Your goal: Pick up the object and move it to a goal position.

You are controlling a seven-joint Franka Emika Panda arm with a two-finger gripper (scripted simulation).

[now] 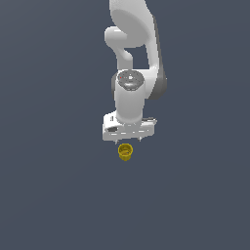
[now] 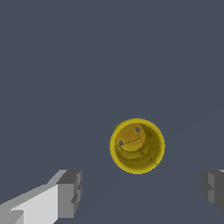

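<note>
- Item: cup, small, mustard-yellow, tapered, rolled rim; stood upright, mouth up, on a plain dark grey worktop
- Position: just below the white arm's hand in the exterior view; in the wrist view the cup lay between the two finger pads but a little ahead of the line joining them, roughly centred from pad to pad
- Pincer: spread wide, the gap far broader than the cup; nothing held, nothing touched; one grey pad and the other both stood clear of the rim
- Height: pincer judged to hang above the cup, not yet around it
- Step in hand, as judged: lining up and lowering for the grasp
- Advice: bring the cup onto the line joining the pads before dropping; lower until the pads bracket the wall below the rim; close gently, since a light, tapered cup could tip or squirt out if caught off-centre
- Goal marker: none visible in either view
</note>
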